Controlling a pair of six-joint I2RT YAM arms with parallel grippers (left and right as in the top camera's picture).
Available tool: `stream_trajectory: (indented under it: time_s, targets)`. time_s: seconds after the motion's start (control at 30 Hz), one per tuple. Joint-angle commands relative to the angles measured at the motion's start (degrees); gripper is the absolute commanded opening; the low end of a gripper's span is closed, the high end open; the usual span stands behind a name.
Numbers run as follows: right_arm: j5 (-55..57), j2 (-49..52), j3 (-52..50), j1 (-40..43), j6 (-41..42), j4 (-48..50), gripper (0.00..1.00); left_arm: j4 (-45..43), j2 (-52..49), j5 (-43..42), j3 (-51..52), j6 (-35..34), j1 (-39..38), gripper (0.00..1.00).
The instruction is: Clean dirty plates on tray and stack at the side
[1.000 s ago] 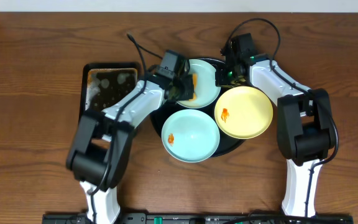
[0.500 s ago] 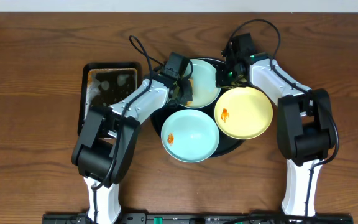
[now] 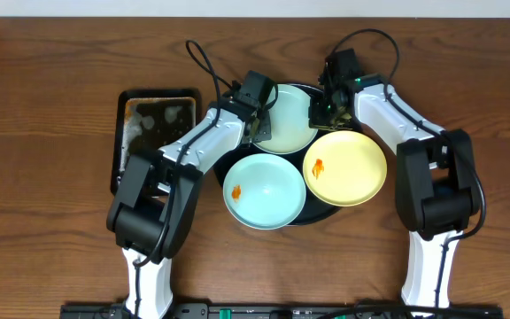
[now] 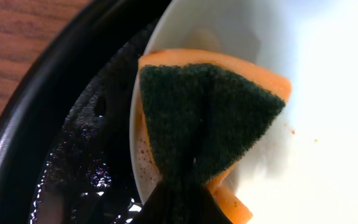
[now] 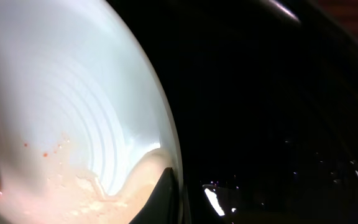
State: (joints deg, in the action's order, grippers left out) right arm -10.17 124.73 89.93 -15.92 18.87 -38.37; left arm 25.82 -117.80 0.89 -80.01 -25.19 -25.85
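Note:
The round black tray (image 3: 326, 210) holds three plates: a mint-blue one at the back (image 3: 290, 124), a mint-blue one in front (image 3: 268, 190) and a yellow one (image 3: 348, 168), the last two each with an orange smear. My left gripper (image 3: 259, 120) is shut on an orange sponge with a dark green scouring face (image 4: 204, 118) and presses it on the back plate (image 4: 328, 93) by its left rim. My right gripper (image 3: 323, 111) is shut on that plate's right rim (image 5: 73, 93), with one finger (image 5: 166, 193) against the edge.
A rectangular black tray (image 3: 156, 133) with brownish residue lies left of the round tray on the wooden table. Wet black tray surface shows in the left wrist view (image 4: 73, 143) and the right wrist view (image 5: 278, 124). Cables loop behind both arms.
My left gripper has slid the sponge a little across the back plate toward its left rim. The front mint-blue plate and the yellow plate have shifted slightly. The right gripper has moved slightly.

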Motion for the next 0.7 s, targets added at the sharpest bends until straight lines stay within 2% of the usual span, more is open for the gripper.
stream_trajectory:
  time_s: [0.0,0.47,0.67]
  targets:
    - [13.2,-3.0,-1.6,1.3,-1.2,-1.3,0.01,2.3,-2.0,6.7,-0.5,2.0,1.4,0.07]
    - [16.2,-5.8,-1.6,1.3,-3.8,-2.0,0.01,4.4,-2.0,6.7,-1.0,2.0,1.4,0.07]
    - [19.8,-8.4,-1.6,1.4,-4.8,-2.5,0.01,7.9,-2.0,6.6,-4.3,2.0,1.4,0.07]
